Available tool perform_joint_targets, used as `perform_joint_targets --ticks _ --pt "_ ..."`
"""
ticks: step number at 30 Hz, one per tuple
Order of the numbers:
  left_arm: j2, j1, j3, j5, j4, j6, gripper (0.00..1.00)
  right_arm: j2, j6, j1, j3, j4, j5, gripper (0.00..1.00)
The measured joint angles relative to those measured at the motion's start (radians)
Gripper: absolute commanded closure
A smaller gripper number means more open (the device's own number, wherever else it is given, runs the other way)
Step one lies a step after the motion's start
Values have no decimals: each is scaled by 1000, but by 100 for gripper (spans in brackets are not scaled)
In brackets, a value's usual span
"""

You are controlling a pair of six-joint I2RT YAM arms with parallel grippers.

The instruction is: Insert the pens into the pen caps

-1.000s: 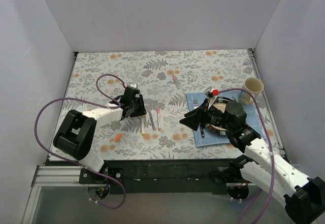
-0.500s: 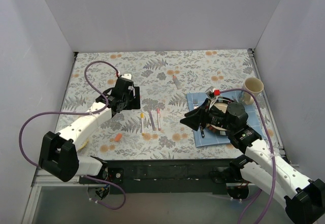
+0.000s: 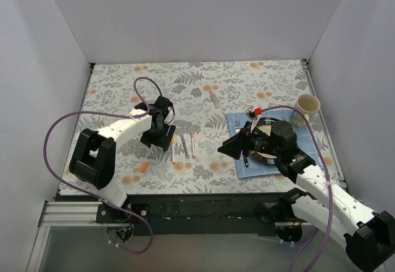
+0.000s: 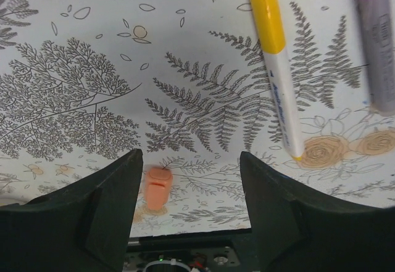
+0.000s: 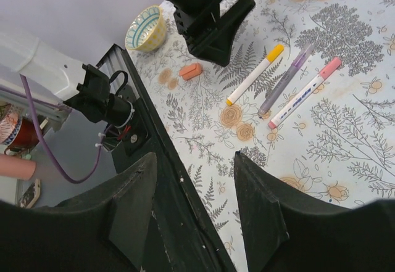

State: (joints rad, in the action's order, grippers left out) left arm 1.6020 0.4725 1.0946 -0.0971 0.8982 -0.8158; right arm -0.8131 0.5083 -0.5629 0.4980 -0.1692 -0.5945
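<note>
Three pens (image 3: 184, 146): being left lying side by side on the worktop (image 3: 123, 87), near the orange cap (image 4: 156, 187) and to its right; none is being gripped.
Orange cap: being left loose, apart from every pen; other caps cannot be told for certain.
Left end effector (image 4: 190, 176): being held near the orange cap, on the side towards the pens, jaws apart, nothing between them.
Right end effector (image 5: 194, 179): being held well to the right of the orange cap, beyond the pens, jaws apart and empty.
Step in hand: being judged as the approach to a first pick-up; nothing is being capped yet.
Next move: a descent is being called for, with the left jaws being centred on the orange cap before closing.
</note>
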Motion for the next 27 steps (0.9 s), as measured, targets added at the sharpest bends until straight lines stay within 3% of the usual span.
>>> perform_joint_targets --ticks 8,22,25,27 --pt "195 0 45 -26 146 112 37 98 -26 0 2 41 26 40" --pt "154 -21 -76 -14 187 212 37 76 -71 0 2 65 47 40" --pt "149 -34 -103 -10 200 223 40 70 -71 0 2 65 50 40" --pt "148 -43 -104 -3 199 233 48 69 -70 0 2 64 50 40"
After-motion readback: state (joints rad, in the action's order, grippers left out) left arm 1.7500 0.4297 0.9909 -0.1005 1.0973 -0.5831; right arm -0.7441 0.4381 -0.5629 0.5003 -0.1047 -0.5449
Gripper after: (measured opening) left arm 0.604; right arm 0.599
